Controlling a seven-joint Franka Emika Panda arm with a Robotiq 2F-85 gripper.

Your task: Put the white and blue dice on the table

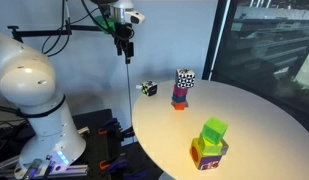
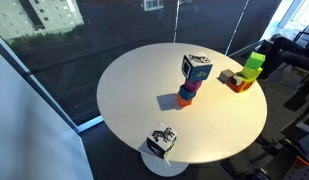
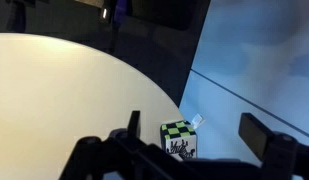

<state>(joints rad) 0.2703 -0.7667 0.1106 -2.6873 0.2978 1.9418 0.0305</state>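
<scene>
In an exterior view: a round, smooth white tabletop stands before dark glazing. The white and blue dice tops a stack, resting on a magenta cube. It sits level, with equal sides and one vertical edge toward the camera. The fingers hang high beyond the tabletop's edge.

In an exterior view: the dice stands near the tabletop's centre, well apart from every edge.

Wrist view: the fingers are spread and released, grasping nothing. A small checkered cube lies near the tabletop's edge
</scene>
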